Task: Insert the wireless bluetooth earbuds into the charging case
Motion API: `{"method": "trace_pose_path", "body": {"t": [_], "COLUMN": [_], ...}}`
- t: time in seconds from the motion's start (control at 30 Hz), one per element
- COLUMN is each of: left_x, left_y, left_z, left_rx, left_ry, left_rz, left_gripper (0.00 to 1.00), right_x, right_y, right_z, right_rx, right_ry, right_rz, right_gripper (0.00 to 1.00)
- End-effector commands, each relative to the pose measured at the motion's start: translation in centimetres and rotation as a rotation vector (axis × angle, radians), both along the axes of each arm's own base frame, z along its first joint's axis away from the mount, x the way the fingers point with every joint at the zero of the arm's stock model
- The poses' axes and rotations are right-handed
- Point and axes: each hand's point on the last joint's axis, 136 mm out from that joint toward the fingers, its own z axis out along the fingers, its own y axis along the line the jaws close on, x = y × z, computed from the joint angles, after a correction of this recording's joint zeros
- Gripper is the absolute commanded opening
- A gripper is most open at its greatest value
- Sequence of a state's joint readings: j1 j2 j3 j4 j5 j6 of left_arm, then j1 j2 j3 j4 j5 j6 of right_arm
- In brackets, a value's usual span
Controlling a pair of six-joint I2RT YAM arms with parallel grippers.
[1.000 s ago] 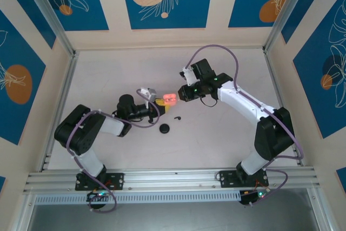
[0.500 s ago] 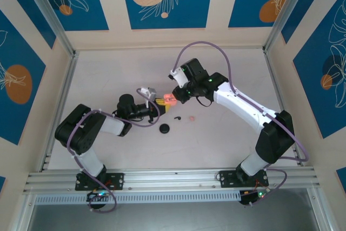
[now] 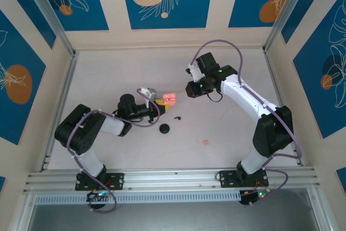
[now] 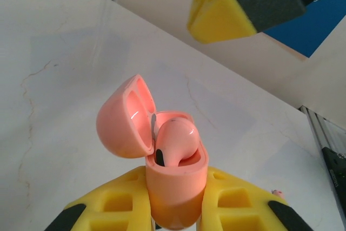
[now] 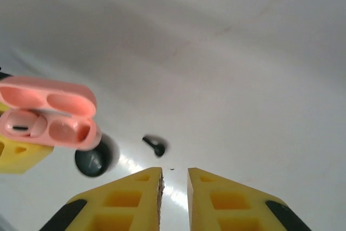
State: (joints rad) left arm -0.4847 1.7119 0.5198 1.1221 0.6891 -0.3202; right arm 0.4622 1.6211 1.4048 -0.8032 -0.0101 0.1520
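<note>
White table [image 3: 232,128]: the right gripper [image 5: 174,176] hangs empty, jaws barely parted; the left gripper [image 4: 175,217] pinches the open pink case [image 4: 175,182] at mid-table, a pink bud [image 4: 174,139] seated inside. A black bud [image 5: 155,144] lies just beside the case, a loose pink bud [image 3: 205,142] toward the near edge.

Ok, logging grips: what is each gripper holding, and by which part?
Left gripper holds the charging case by its lower body; right gripper holds nothing.

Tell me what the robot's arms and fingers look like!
The left arm and right arm are chunky black joints joined by white tube parts. A thin purple cable loops along each one, and tiny green lights glow near the right wrist. The left gripper and right gripper have bright yellow fingers with square hollows and dark patches.
</note>
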Motion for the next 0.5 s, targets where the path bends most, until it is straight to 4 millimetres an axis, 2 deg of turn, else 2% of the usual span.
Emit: {"method": "trace_pose_path", "body": {"t": [0.0, 0.07, 0.13, 0.23, 0.3, 0.47], "left_x": [0.1, 0.1, 0.1, -0.2, -0.4, -0.8], "left_y": [0.2, 0.4, 0.7, 1.2, 1.6, 2.4], "left_z": [1.0, 0.8, 0.6, 0.6, 0.6, 0.9], "left_rx": [0.025, 0.041, 0.052, 0.059, 0.07, 0.115], "left_ry": [-0.06, -0.06, -0.054, -0.058, -0.061, -0.08], "left_rz": [0.017, 0.024, 0.045, 0.068, 0.079, 0.108], "left_gripper": [0.13, 0.13, 0.13, 0.13, 0.13, 0.14], "right_x": [-6.4, -9.5, -11.5, -14.0, -14.5, -15.5], "right_y": [-0.6, -2.1, -4.0, -5.2, -4.6, -5.4], "right_z": [-1.9, -3.7, -5.2, -7.6, -8.1, -10.1], "right_rx": [0.009, -0.123, -0.221, -0.289, -0.29, -0.385], "right_ry": [0.291, 0.341, 0.425, 0.542, 0.569, 0.696], "right_rz": [-0.036, 0.015, 0.017, 0.029, 0.05, -0.028], "right_gripper": [0.22, 0.26, 0.3, 0.34, 0.37, 0.41]}}
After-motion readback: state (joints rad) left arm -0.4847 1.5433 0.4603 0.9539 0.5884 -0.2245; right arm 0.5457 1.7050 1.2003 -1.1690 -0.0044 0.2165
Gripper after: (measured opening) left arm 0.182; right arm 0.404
